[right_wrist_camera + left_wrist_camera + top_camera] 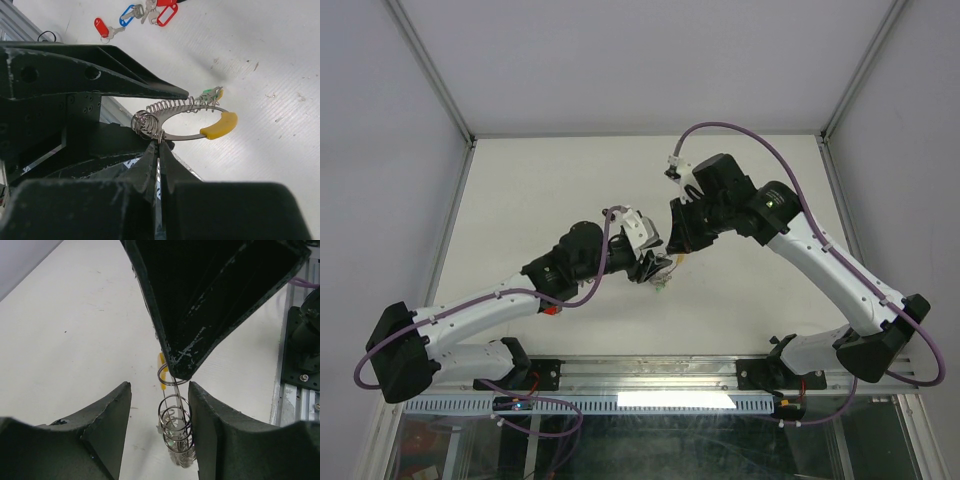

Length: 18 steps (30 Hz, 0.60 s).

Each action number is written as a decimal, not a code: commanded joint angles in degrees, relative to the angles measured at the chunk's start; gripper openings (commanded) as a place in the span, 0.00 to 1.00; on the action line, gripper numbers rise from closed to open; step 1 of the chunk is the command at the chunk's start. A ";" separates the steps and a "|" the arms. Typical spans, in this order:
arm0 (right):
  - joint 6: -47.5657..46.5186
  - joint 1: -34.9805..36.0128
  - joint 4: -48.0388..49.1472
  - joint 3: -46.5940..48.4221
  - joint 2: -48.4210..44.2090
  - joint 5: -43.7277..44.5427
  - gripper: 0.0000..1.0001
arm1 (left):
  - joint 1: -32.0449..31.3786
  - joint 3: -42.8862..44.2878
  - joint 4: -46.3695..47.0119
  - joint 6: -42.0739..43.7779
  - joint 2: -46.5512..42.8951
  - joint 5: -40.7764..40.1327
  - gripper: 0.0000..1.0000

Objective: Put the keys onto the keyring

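- My left fingers (160, 390) stand apart, about half open, and grip nothing. Their tips sit on either side of the keyring's lower end.
- Between them hangs a stack of small wire coils (176, 426) threaded on the keyring (182, 136). The coils lie just beside the inner face of the finger on the right of my left wrist view. I cannot tell whether they touch it.
- From above, both sets of fingers meet over the middle of the desk (550, 190), with the keyring held up off it between them.
- The keyring is a thin silver loop with a curved yellow sleeve (220, 125) over one stretch. The coils are strung along its upper arc and bunched near my right fingertips.
- A green tag (210, 93) with a bit of silver metal sits at the far edge of the loop. It seems to hang on the wire, though the view is too small to be sure.
- My right fingers (159, 146) are fully closed, pinching the keyring's wire at the bunched coils.
- In my right wrist view the other keys (142, 11) lie flat on the desk well apart from the keyring. One red tag (101, 26) lies by itself, beside a blue tag (128, 13) and another red one clustered together.
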 commanded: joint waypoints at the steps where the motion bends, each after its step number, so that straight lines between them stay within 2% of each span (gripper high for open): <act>1: 0.70 -0.18 0.74 1.28 -1.31 -2.95 0.00 | -0.85 3.94 2.76 2.43 1.31 1.46 0.47; 5: 0.77 -1.52 0.34 1.48 -1.29 -3.83 0.00 | -1.44 4.43 2.65 2.89 1.84 1.35 0.39; 15: 0.77 -2.60 -1.83 3.01 -0.60 -4.29 0.00 | -2.77 5.00 0.28 4.92 1.77 0.63 0.09; 18: 0.72 -2.92 -2.58 3.73 -0.14 -4.69 0.00 | -3.06 5.10 -0.26 5.33 1.70 0.48 0.03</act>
